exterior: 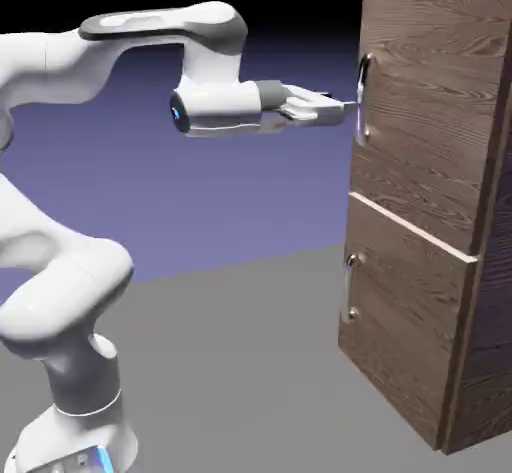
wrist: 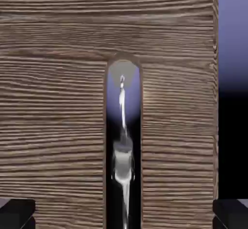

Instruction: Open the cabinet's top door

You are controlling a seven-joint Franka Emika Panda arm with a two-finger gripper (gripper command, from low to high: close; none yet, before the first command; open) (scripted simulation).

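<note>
Now the gripper (exterior: 345, 108) points level at the cabinet (exterior: 430, 201), jaws open wide, nothing held. Its tips sit right at the handle (exterior: 364, 99) of the top door (exterior: 425, 111); contact can't be told. In the hand view the handle (wrist: 123, 145) runs vertical, centred between the two fingertips (wrist: 17, 213), dead ahead. Long axis is upright, so jaws straddle it sideways. Door shut; cabinet contents hidden. Lower door (exterior: 405, 321) untouched.
</note>
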